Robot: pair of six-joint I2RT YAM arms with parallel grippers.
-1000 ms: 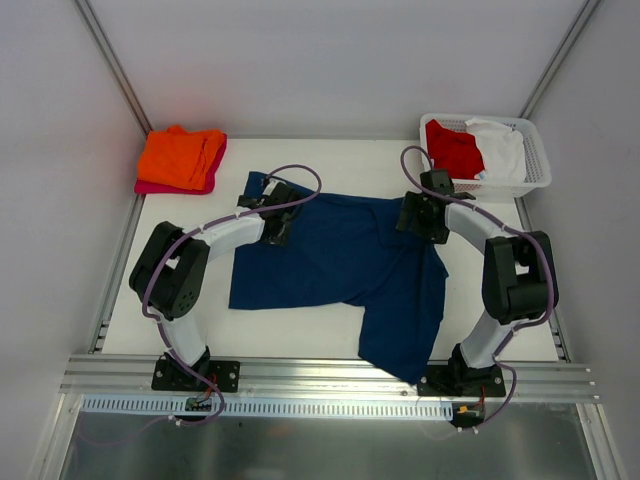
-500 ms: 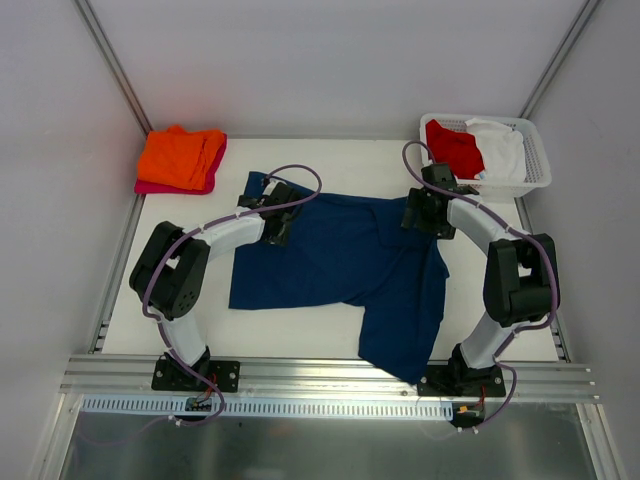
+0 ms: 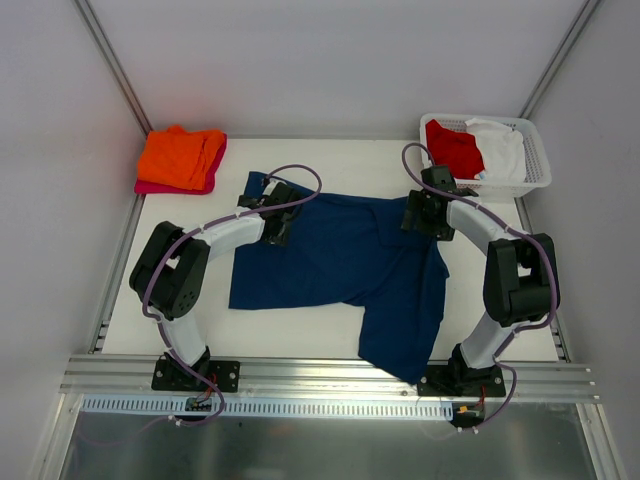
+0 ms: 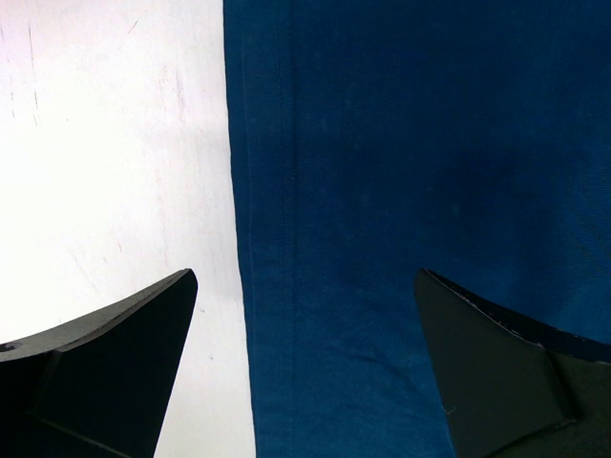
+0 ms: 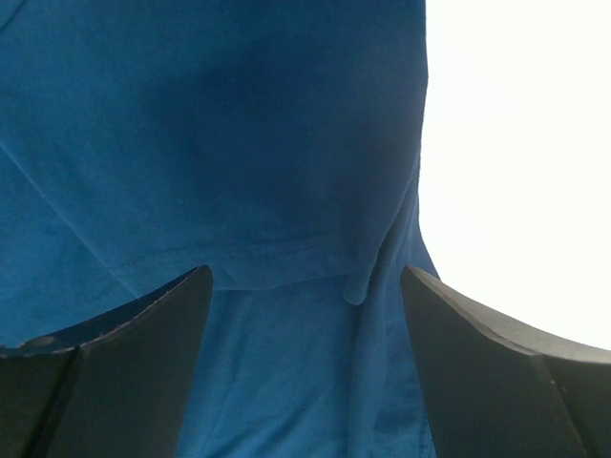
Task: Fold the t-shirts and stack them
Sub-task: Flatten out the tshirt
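Observation:
A navy blue t-shirt point(image 3: 350, 265) lies spread on the white table point(image 3: 340, 165), its lower right part hanging toward the near edge. My left gripper point(image 3: 279, 228) hovers open over its far left edge; in the left wrist view the hemmed edge point(image 4: 250, 239) runs between the fingers of that gripper point(image 4: 304, 286). My right gripper point(image 3: 416, 216) stands open over the shirt's far right corner. There a folded-over hem point(image 5: 286, 253) lies between the fingers of the right gripper point(image 5: 305, 281). Neither gripper holds cloth.
An orange t-shirt point(image 3: 180, 155) lies folded on a magenta-pink one point(image 3: 165, 187) at the far left corner. A white lattice basket point(image 3: 490, 187) at the far right holds a red t-shirt point(image 3: 452, 148) and a white one point(image 3: 500, 150). Grey walls enclose the table.
My right gripper has shifted slightly toward the far side, over the shirt's corner. The left arm and the shirt have stayed still.

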